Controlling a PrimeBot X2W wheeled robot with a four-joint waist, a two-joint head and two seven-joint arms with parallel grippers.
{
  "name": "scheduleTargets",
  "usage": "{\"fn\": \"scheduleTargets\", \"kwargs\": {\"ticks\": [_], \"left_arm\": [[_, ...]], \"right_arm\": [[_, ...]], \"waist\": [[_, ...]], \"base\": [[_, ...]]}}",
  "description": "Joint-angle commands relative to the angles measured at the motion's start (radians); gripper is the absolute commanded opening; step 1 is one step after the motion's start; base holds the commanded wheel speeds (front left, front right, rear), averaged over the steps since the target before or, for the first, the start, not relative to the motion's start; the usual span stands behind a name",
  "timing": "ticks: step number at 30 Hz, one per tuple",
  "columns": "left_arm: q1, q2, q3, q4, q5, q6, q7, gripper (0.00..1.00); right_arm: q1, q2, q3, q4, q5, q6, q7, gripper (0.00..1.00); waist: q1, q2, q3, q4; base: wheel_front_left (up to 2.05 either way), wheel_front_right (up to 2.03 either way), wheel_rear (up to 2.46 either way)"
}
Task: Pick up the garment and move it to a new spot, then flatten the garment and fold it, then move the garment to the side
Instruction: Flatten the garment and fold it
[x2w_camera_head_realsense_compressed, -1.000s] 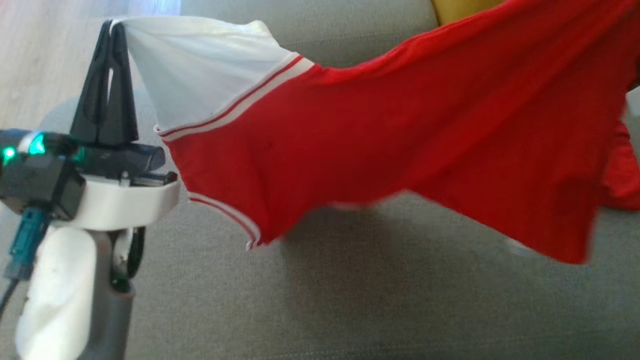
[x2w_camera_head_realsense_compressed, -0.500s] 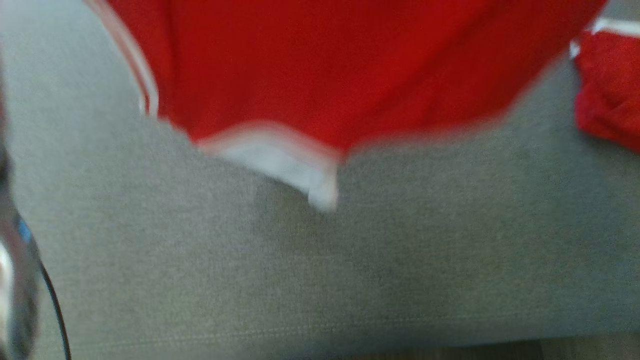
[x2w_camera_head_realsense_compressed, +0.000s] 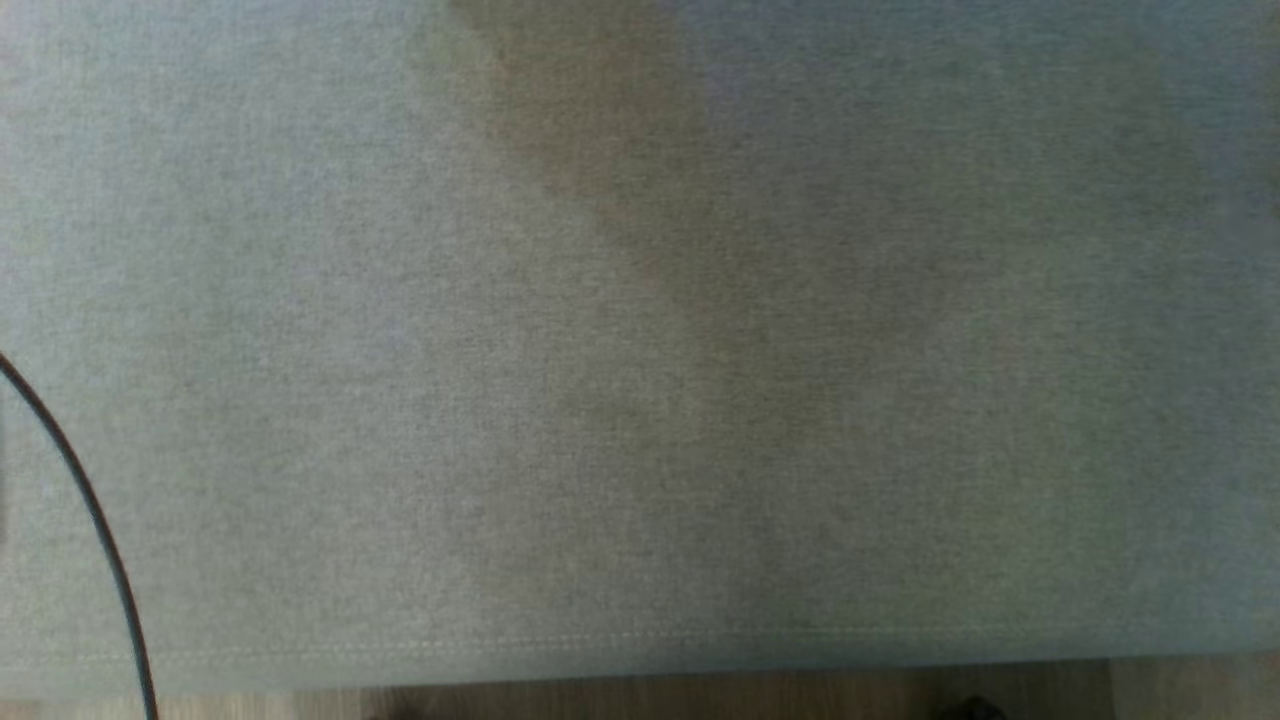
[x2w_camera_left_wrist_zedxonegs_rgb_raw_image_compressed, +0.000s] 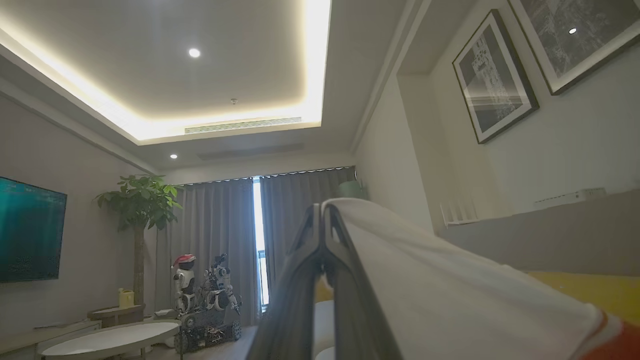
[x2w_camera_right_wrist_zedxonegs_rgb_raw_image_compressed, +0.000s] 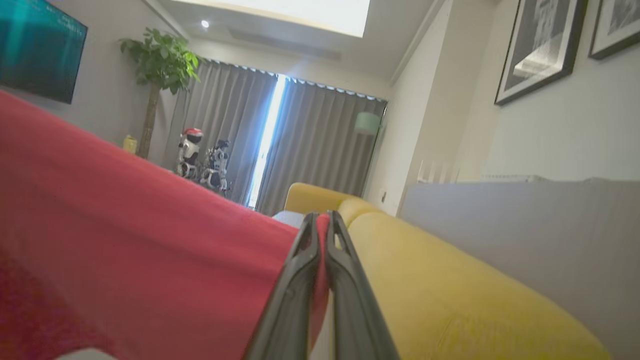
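Note:
The garment is a red shirt with white sleeves, held up in the air between my two arms. In the left wrist view my left gripper (x2w_camera_left_wrist_zedxonegs_rgb_raw_image_compressed: 321, 212) is shut on the garment's white sleeve (x2w_camera_left_wrist_zedxonegs_rgb_raw_image_compressed: 425, 290), which drapes off to the right with a red edge at the corner. In the right wrist view my right gripper (x2w_camera_right_wrist_zedxonegs_rgb_raw_image_compressed: 321, 222) is shut on the red cloth of the garment (x2w_camera_right_wrist_zedxonegs_rgb_raw_image_compressed: 125, 240), which spreads away to the left. The head view looks down on the grey sofa seat (x2w_camera_head_realsense_compressed: 640, 330).
A dark cable (x2w_camera_head_realsense_compressed: 90, 520) crosses the lower left of the head view, and wooden floor (x2w_camera_head_realsense_compressed: 700, 695) shows past the seat's front edge. Yellow cushions (x2w_camera_right_wrist_zedxonegs_rgb_raw_image_compressed: 440, 280) and the grey backrest (x2w_camera_right_wrist_zedxonegs_rgb_raw_image_compressed: 540, 225) lie right of the right gripper. Beyond are a round table (x2w_camera_left_wrist_zedxonegs_rgb_raw_image_compressed: 110, 340), plant and curtains.
My arms have swung the garment away, so the garment and left gripper have slid up out of the head camera's picture. Both grips on the garment appear unchanged.

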Motion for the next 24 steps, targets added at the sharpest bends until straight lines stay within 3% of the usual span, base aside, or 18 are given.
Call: {"fn": "scheduleTargets", "kwargs": {"ticks": [1,5,10,16,24], "left_arm": [[0.021,0.038,-0.005,-0.038,0.010,-0.007,-0.004,0.00],[0.187,0.044,-0.061,-0.088,0.038,-0.049,-0.004,0.00],[0.465,0.074,-0.138,-0.161,0.073,-0.070,-0.004,0.00],[0.773,0.114,-0.234,-0.206,0.077,-0.090,-0.004,0.00],[1.013,0.188,-0.352,-0.241,0.067,-0.101,-0.004,0.00]], "right_arm": [[-0.002,0.016,0.002,-0.007,0.008,-0.001,-0.011,0.00],[0.109,0.047,0.047,0.062,0.055,-0.001,-0.026,0.00],[0.304,0.066,0.171,0.098,0.168,-0.001,-0.029,0.00],[0.523,-0.009,0.377,0.074,0.331,-0.001,0.029,0.00],[0.680,-0.149,0.563,-0.026,0.487,-0.001,0.123,0.00]], "waist": [[-0.0001,0.0001,0.009,0.012],[-0.0001,0.0001,0.009,0.029],[-0.0001,0.0001,-0.037,0.054],[-0.0001,0.0001,-0.132,0.077],[-0.0001,0.0001,-0.236,0.081]], "base": [[0.00,0.00,0.00],[0.00,0.00,0.00],[0.00,0.00,0.00],[0.00,0.00,0.00],[0.00,0.00,0.00]]}}
